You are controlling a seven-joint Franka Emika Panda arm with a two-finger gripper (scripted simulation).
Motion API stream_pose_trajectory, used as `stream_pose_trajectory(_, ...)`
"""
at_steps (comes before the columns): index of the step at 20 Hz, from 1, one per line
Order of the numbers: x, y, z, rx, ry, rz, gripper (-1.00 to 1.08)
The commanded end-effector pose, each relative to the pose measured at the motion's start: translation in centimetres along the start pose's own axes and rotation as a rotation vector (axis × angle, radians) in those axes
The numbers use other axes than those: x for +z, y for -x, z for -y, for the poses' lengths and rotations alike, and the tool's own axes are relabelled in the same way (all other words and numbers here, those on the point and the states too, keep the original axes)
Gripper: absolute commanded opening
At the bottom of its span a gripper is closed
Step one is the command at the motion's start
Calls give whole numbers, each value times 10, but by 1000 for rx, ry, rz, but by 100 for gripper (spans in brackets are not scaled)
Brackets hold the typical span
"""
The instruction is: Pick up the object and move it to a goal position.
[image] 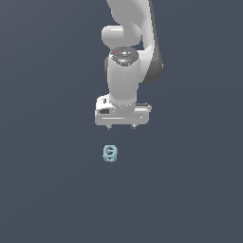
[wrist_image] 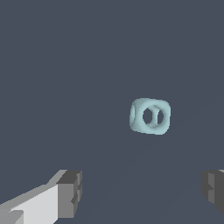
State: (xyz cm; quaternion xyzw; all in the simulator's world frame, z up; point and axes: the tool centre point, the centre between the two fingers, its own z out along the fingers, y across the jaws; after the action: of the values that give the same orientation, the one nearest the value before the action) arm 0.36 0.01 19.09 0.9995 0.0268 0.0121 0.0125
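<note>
The object (image: 110,153) is a tiny pale teal-blue openwork piece with holes, lying on the dark grey floor, much narrower than the white gripper. In the exterior view my gripper (image: 121,127) hangs above it, slightly toward that view's right, with clear space between fingertips and object. The jaws stand wide apart and hold nothing. In the wrist view the object (wrist_image: 150,116) shows beyond the two grey fingertips (wrist_image: 70,192), apart from both, with the gripper (wrist_image: 142,190) open.
The white arm (image: 124,61) rises from the gripper toward the top of the exterior view. A plain dark grey surface (image: 47,190) surrounds the object.
</note>
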Motion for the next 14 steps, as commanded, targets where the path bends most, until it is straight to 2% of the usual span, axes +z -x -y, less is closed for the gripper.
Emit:
stream_pose_trajectory(1, 0, 0, 0, 0, 0, 0, 100)
stream_pose_trajectory(9, -17, -1, 14, 16, -18, -12, 100)
stream_pose_trajectory(14, -16, -2, 14, 17, -17, -12, 100)
